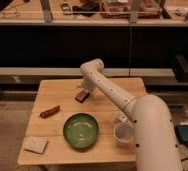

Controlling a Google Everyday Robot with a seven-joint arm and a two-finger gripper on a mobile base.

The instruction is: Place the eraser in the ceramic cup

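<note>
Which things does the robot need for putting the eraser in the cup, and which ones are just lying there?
Needed:
eraser, at the back of the table
ceramic cup, front right
gripper, just above the eraser

Just lying about:
green bowl
reddish sausage-shaped thing
pale sponge

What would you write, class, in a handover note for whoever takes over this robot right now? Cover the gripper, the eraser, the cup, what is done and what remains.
Gripper: open, low at the far side of the wooden table, right at the small flat reddish-brown eraser; nothing held.
Eraser: lying flat on the table, not lifted.
Small round white ceramic cup: upright at the near right of the table, right of the round green bowl, close against the arm; no eraser in it.
Done: the reach to the eraser.
Left: close on the eraser, lift it, carry it to the cup, release it inside.
</note>
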